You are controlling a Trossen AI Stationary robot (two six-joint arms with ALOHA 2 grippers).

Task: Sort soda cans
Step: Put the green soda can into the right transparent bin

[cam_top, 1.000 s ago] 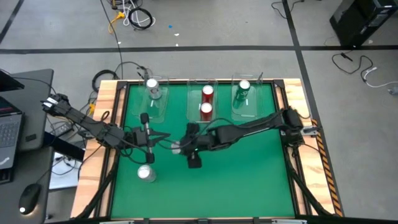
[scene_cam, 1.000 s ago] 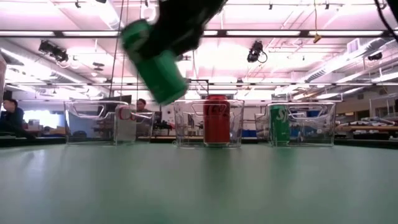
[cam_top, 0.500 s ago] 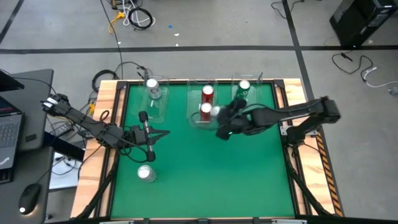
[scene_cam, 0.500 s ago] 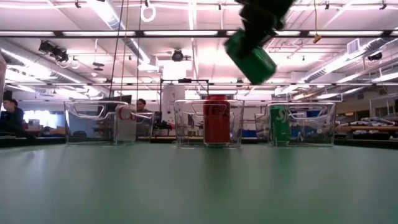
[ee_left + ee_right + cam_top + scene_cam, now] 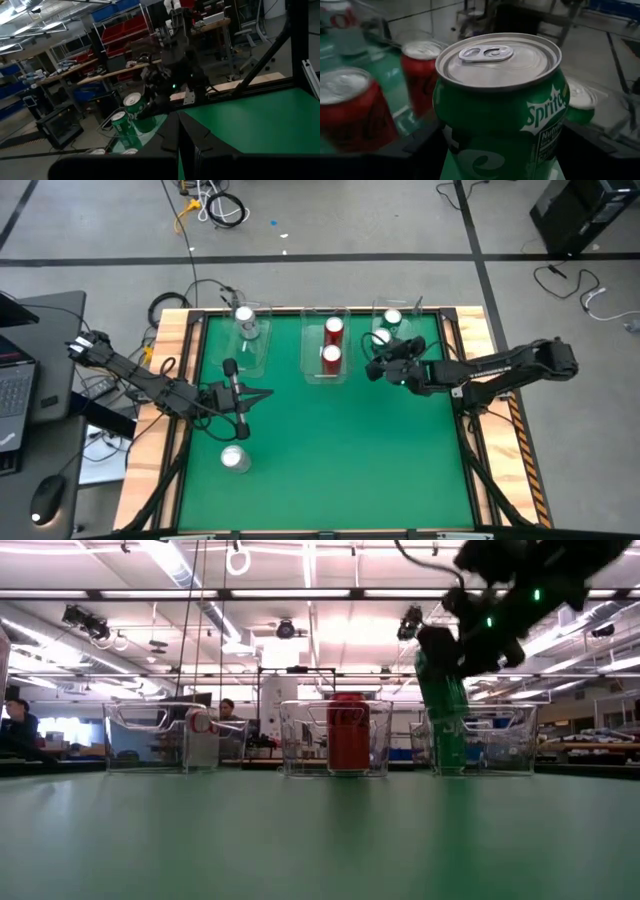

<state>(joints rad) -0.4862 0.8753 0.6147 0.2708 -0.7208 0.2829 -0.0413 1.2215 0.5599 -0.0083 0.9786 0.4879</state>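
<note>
we see the right arm reaching in from the table's right edge, its right gripper (image 5: pixel 385 360) over the right-hand clear bin (image 5: pixel 411 360) at the far side of the green table (image 5: pixel 340 460). its fingers are closed on a green can (image 5: pixel 381 338), which hangs tilted above that bin in the low view (image 5: pixel 441 705). the right wrist view shows this can close up, silver top and pull tab facing the camera, with "sprite" in white letters on its side (image 5: pixel 502 110). a second green can (image 5: pixel 392 318) stands in the same bin, farther back.

the middle bin (image 5: pixel 325 375) holds two red cans (image 5: pixel 332 343), one behind the other; dark script shows on the nearer one in the low view (image 5: pixel 348 735), but we cannot read it. the left bin (image 5: pixel 256 350) holds one silver can (image 5: pixel 244 318), with red lettering we cannot make out. another silver can (image 5: pixel 234 459) stands alone on the table, near the left front.

the left arm lies low along the table's left side, its left gripper (image 5: pixel 236 395) well apart from the loose silver can; its fingers are closed. people sit at desks in the room behind the table.
</note>
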